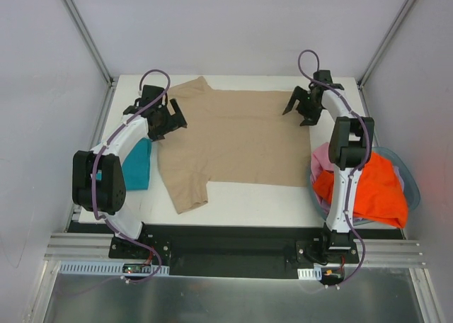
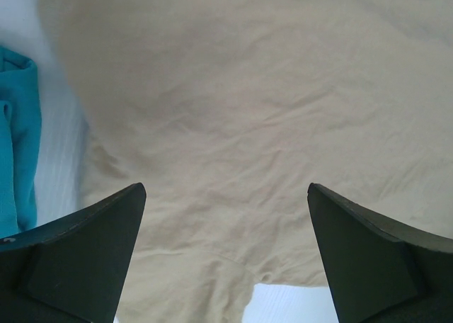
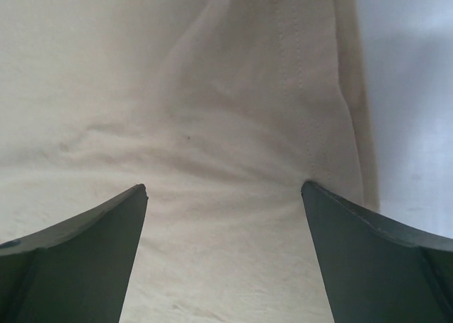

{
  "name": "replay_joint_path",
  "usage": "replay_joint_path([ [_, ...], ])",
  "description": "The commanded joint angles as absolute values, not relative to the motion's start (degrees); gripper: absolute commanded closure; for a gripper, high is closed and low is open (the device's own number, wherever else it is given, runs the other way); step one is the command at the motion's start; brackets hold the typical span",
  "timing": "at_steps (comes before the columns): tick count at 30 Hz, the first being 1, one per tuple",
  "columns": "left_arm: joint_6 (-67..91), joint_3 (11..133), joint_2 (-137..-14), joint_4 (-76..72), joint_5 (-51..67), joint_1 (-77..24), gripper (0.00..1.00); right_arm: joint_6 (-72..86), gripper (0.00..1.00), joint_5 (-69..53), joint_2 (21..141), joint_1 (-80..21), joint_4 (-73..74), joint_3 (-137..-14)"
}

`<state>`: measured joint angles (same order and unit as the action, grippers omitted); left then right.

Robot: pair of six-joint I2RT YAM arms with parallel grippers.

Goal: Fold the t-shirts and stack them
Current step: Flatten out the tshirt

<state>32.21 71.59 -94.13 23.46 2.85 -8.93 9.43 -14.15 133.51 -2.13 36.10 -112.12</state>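
Seen from the top external camera, the tan t-shirt [image 1: 233,135] lies spread flat across the middle of the table [image 1: 248,199], sleeves toward the left and hem toward the right. The left gripper [image 1: 170,121] hangs over its left end and the right gripper [image 1: 300,112] over its far right corner. Both are wide open and hold nothing. The step looks like a two-point pinch for a first fold. It would go best if each gripper comes straight down and takes one layer close to the edge, at matching heights. The teal t-shirt [image 1: 138,163] lies just beside the left edge, partly under the left arm. The orange t-shirt [image 1: 368,185] and a pink one [image 1: 322,156] are heaped in the basket [image 1: 413,195] at the right. Bare table shows mostly along the near side, so folding toward the near edge seems to have the most room.

In the left wrist view, the left gripper [image 2: 226,188] stands spread above lightly creased tan cloth [image 2: 248,117]. The teal t-shirt [image 2: 14,139] sits at the left, across a thin strip of table [image 2: 60,160]; a careless pinch could catch it.

In the right wrist view, the right gripper [image 3: 223,188] is agape over the stitched hem [image 3: 304,68]. The cloth's edge runs under the right finger, with bare table [image 3: 410,89] beyond it.
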Motion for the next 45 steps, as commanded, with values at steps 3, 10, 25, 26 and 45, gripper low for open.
replay_joint_path([
  [3, 30.8, 73.2, -93.9, 26.2, 1.2, -8.6, 0.01, 10.4, 0.03, -8.7, 133.3, 3.6, 39.9, -113.4],
  [10, 33.2, 67.1, -89.8, 27.2, 5.3, -8.6, 0.01, 4.7, 0.03, -15.3, 130.3, 1.4, 38.9, -115.5],
  [25, 39.7, 51.2, -83.8, 27.0, 7.5, -9.4, 0.34, 2.5, 0.03, -10.9, 100.0, -6.5, 36.0, -96.2],
  [26, 39.8, 51.3, -85.2, 26.9, 7.0, -9.8, 0.35, 3.7, 0.03, -10.7, 98.0, -6.5, 35.2, -91.0],
  [45, 40.6, 51.3, -82.6, 32.7, -4.5, -11.0, 1.0, 5.7, 0.03, -9.2, 70.8, -8.0, 32.1, -61.4],
])
